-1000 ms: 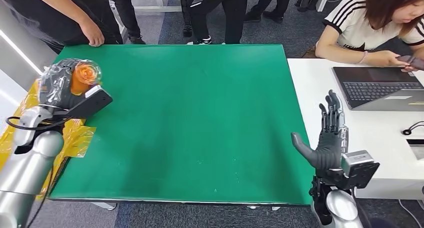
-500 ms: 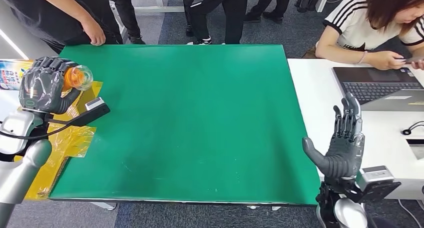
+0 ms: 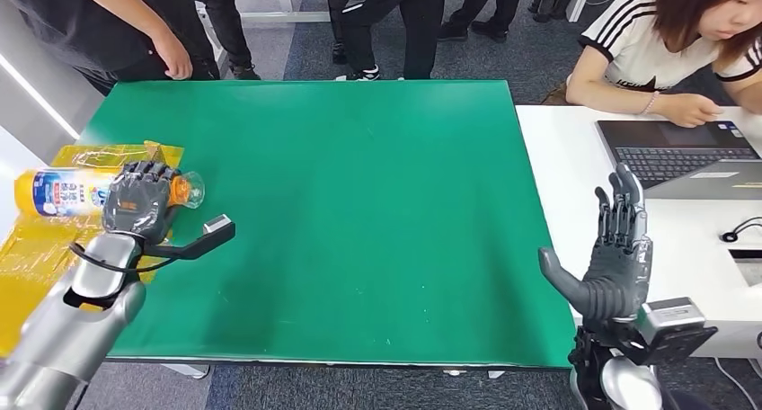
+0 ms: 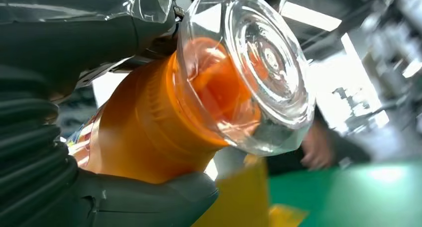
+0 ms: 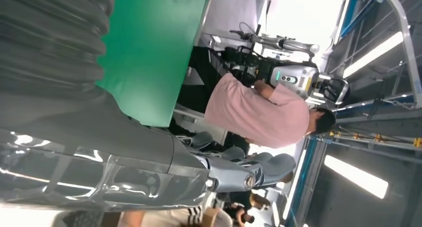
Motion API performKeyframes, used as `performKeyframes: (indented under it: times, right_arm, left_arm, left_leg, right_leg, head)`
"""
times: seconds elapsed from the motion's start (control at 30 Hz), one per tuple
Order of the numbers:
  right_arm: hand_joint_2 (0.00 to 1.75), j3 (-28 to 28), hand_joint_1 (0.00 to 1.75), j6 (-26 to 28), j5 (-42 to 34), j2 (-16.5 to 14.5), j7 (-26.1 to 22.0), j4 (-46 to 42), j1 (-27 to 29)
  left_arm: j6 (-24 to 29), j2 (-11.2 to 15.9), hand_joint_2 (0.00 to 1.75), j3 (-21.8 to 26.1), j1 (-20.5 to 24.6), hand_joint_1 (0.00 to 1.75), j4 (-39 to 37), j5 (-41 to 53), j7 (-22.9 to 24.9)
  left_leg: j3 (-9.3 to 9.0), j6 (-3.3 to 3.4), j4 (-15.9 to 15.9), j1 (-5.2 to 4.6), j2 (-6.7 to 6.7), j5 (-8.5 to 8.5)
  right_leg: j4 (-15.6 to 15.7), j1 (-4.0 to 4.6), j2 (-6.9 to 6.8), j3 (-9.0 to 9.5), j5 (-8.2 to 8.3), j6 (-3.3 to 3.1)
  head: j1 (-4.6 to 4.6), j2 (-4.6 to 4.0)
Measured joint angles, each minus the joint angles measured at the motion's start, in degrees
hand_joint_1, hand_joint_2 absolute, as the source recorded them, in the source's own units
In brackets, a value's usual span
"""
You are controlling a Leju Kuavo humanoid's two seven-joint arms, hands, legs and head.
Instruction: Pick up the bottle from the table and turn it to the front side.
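My left hand [image 3: 139,199] grips an orange bottle [image 3: 63,191] with a blue and white label and a clear cap [image 3: 190,189]. The bottle lies sideways at the green table's left edge, its cap pointing toward the table's middle and its base out over the yellow box. In the left wrist view the bottle's orange neck [image 4: 149,127] and clear cap [image 4: 259,72] sit between the thumb and fingers of my left hand [image 4: 74,112]. My right hand [image 3: 611,253] is raised by the table's right front corner, fingers spread and pointing up, holding nothing. The right wrist view shows my right hand [image 5: 74,137] close up.
The green table [image 3: 359,203] is bare across its middle. A box wrapped in yellow tape stands on its left end. A white desk [image 3: 575,185] with a laptop [image 3: 683,158] stands to the right, a seated person behind it. People stand along the far side.
My left arm has swung down and turned, bringing the bottle from cap-up and raised to lying sideways low at the table's left edge. My right hand shifted slightly right and stayed spread.
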State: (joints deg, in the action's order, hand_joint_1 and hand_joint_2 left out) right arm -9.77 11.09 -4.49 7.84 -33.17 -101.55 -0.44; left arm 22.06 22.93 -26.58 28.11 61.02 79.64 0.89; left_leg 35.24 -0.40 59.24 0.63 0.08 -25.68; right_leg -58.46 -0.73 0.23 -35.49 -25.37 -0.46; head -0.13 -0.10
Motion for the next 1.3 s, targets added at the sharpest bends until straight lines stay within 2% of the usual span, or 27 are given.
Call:
performKeyframes:
  times: [0.13,0.2,0.4,0.57,0.67,0.73,0.9,1.13,1.3]
  right_arm:
    - [1.75,0.0,0.0,-0.72,2.04,-0.36,0.68,-0.51,0.05]
    - [1.75,0.0,0.0,-0.91,2.46,-0.72,0.86,-0.72,0.05]
    - [1.75,0.0,0.0,-1.07,2.96,-1.42,1.2,-0.99,0.05]
    - [1.75,0.0,0.0,-1.32,3.27,-1.55,1.45,-1.03,0.05]
    - [1.75,0.03,0.0,-2.36,4.04,-1.96,1.82,-1.27,-0.02]
    - [1.75,0.04,0.0,-2.96,4.5,-2.2,2.06,-1.4,-0.07]
    - [1.75,0.03,0.0,-3.12,4.67,-2.27,2.13,-1.4,-0.1]
    - [1.75,0.01,0.0,-3.98,4.54,-2.31,2.5,-1.74,-0.83]
    - [1.75,0.0,0.0,-4.01,3.92,-2.22,2.74,-2.36,-1.49]
  left_arm:
    - [-0.99,-2.08,1.75,-0.02,0.02,1.75,-8.28,8.09,7.79]
    - [-1.5,-2.87,1.75,-0.02,0.02,1.75,-11.38,9.6,9.84]
    - [-2.9,-4.44,1.75,-0.05,0.24,1.75,-16.26,10.06,11.51]
    - [-4.17,-4.69,1.75,-0.1,0.5,1.75,-17.19,10.08,12.66]
    - [-4.35,-5.43,1.75,-0.54,1.25,1.75,-21.35,10.02,13.02]
    - [-3.37,-6.06,1.75,-0.68,1.73,1.75,-24.3,10.01,12.29]
    - [-2.02,-6.59,1.75,-0.62,2.0,1.75,-25.3,9.97,10.33]
    - [-0.68,-7.54,1.75,2.06,1.97,1.75,-24.88,3.66,-1.99]
    - [-0.34,-7.79,1.75,3.43,1.55,1.75,-24.05,2.35,-4.49]
  left_leg:
    - [0.0,0.0,0.0,0.01,0.0,0.0]
    - [0.0,0.0,0.0,0.01,-0.01,0.0]
    - [0.01,-0.03,-0.01,0.01,-0.01,-0.02]
    - [0.0,-0.03,-0.01,0.01,-0.01,-0.02]
    - [0.0,-0.02,0.0,0.01,-0.02,-0.01]
    - [0.0,-0.02,0.0,0.01,-0.03,-0.01]
    - [-0.01,-0.02,-0.01,0.0,-0.04,-0.01]
    - [-0.09,-0.01,-0.01,0.0,-0.15,0.0]
    - [-0.09,0.0,-0.01,0.0,-0.15,0.02]
  right_leg:
    - [0.0,0.0,0.0,-0.01,0.0,0.0]
    - [0.0,0.01,-0.02,-0.01,-0.01,0.0]
    - [0.0,0.01,-0.01,-0.01,-0.01,0.0]
    - [0.0,0.01,-0.01,-0.01,-0.01,0.0]
    - [0.0,0.01,-0.02,0.0,-0.01,0.0]
    - [-0.01,0.0,-0.03,0.01,-0.01,0.0]
    - [-0.01,0.0,-0.06,0.04,-0.01,0.0]
    - [-0.01,0.0,-0.21,0.17,-0.01,0.0]
    - [-0.01,0.0,-0.22,0.18,0.0,0.0]
  head:
    - [0.0,0.0]
    - [-0.01,-0.01]
    - [0.01,0.0]
    - [0.02,0.0]
    - [0.0,-0.01]
    - [-0.01,0.0]
    - [0.0,-0.01]
    - [0.0,-0.01]
    - [-0.01,-0.01]
